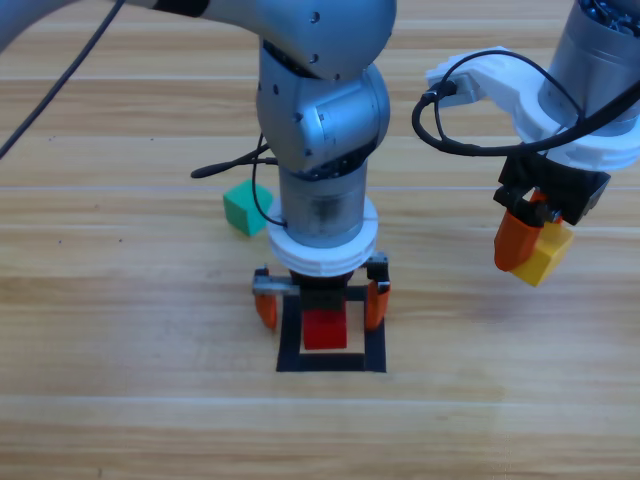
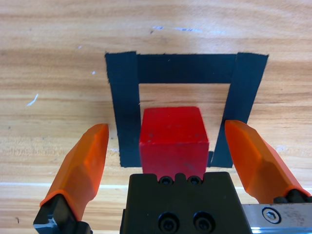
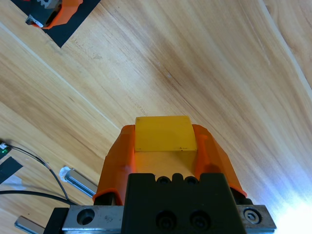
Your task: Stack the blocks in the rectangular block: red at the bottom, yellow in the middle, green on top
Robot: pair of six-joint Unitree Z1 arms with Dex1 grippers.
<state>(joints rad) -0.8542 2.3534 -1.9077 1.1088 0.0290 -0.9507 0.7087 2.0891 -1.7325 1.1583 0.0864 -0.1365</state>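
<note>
The red block [image 1: 324,329] [image 2: 173,138] rests on the table inside the rectangular block of black tape [image 1: 331,363] [image 2: 186,68]. My left gripper [image 1: 321,305] [image 2: 174,146] hangs over it, open, one jaw on each side of the cube and neither touching. Off to the right, above the table, my right gripper [image 1: 530,240] [image 3: 165,146] is shut on the yellow block [image 1: 545,253] [image 3: 165,133]. The green block [image 1: 242,208] lies on the table to the left of the left arm, behind the tape square.
A black cable [image 1: 225,167] hangs from the left arm near the green block. In the right wrist view a corner of the black tape [image 3: 66,27] and the left gripper's jaw show at top left.
</note>
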